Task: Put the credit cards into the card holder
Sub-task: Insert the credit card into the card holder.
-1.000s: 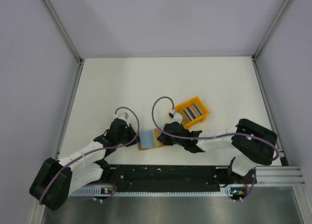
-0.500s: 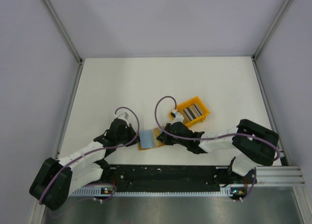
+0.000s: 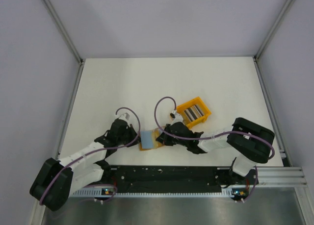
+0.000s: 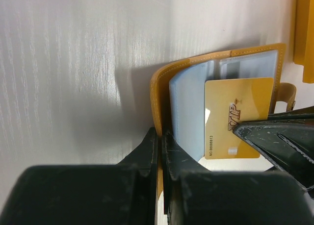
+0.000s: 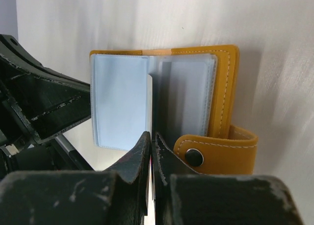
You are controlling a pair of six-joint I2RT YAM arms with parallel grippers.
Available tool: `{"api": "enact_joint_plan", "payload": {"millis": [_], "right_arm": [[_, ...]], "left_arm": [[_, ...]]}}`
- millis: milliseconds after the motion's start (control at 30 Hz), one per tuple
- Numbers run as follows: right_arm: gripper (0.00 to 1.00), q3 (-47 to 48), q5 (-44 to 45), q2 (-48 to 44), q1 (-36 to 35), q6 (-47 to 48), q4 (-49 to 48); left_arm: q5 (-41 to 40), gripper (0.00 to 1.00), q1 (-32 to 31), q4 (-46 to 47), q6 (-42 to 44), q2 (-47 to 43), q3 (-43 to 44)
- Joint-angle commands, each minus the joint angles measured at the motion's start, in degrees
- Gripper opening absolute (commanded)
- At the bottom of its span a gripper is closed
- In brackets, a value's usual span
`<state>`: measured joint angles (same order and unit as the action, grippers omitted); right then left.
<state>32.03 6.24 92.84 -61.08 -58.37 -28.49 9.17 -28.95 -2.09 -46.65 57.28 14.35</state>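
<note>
The mustard card holder [image 3: 148,139] lies open on the table between the two grippers, its grey-blue sleeves facing up. My left gripper [image 4: 161,133] is shut on the left edge of its cover [image 4: 156,92]. My right gripper [image 5: 152,135] is shut on a gold card [image 4: 238,114], which stands up between the sleeves. In the right wrist view the card [image 5: 149,100] shows edge-on between two sleeves. The clasp tab [image 5: 216,154] lies to the right of the fingers. More striped cards [image 3: 194,112] stand in the orange bin [image 3: 187,104].
The orange bin stands just behind and to the right of the card holder; its side shows in the left wrist view [image 4: 305,34]. The left gripper's body [image 5: 39,100] sits close to the holder's left side. White table surface [image 3: 147,83] spreads behind.
My right gripper has shifted slightly left over the card holder with the card in it. The left gripper and the holder have stayed in place.
</note>
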Motion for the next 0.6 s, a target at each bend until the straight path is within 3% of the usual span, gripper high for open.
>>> {"api": "enact_joint_plan", "payload": {"millis": [0,567], "right_arm": [[0.0,2.2,-1.4,2.5,0.7,-0.2,-4.0],[0.0,1.7,-0.4,6.9,3.0,0.2,-3.9]], "left_arm": [[-1.4,0.0,0.0,0.2,0.2,0.6,-1.0],[-1.3,0.0,-0.1,0.5,0.2,1.3,-0.9]]}}
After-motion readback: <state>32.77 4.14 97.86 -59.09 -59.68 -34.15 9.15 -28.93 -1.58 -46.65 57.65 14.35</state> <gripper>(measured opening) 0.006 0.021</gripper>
